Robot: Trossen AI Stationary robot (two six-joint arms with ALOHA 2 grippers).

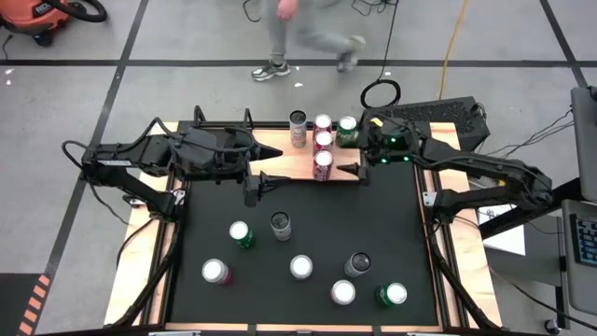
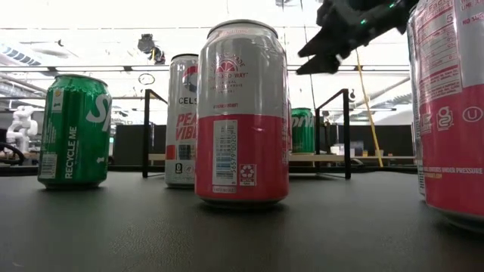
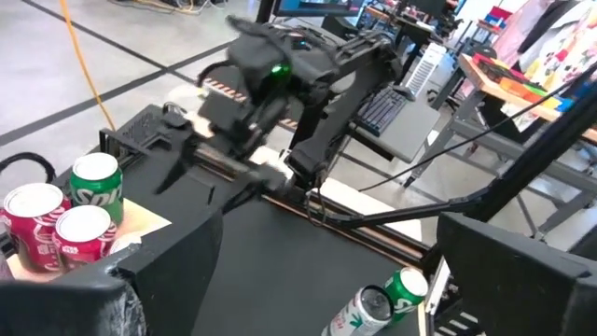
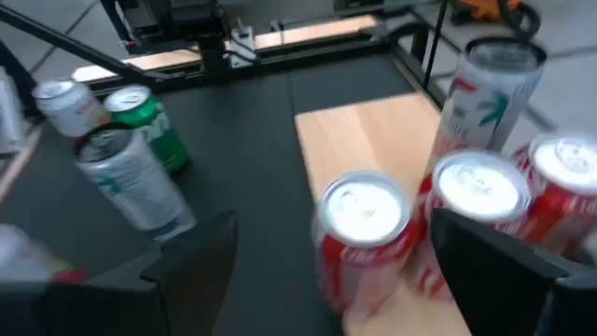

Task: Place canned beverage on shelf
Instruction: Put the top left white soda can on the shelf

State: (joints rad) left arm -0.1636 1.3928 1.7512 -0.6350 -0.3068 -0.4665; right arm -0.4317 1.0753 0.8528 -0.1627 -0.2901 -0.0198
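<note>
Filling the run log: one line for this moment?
shelf: five cans | mat: seven cans | right gripper: open beside shelf | left gripper: open, empty

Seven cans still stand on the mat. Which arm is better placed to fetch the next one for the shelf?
Probably the left. The left gripper hangs open over the mat, nearest the dark-topped can. The right gripper is open too, but hangs at the shelf beside the red can, farther from the mat's cans.
</note>
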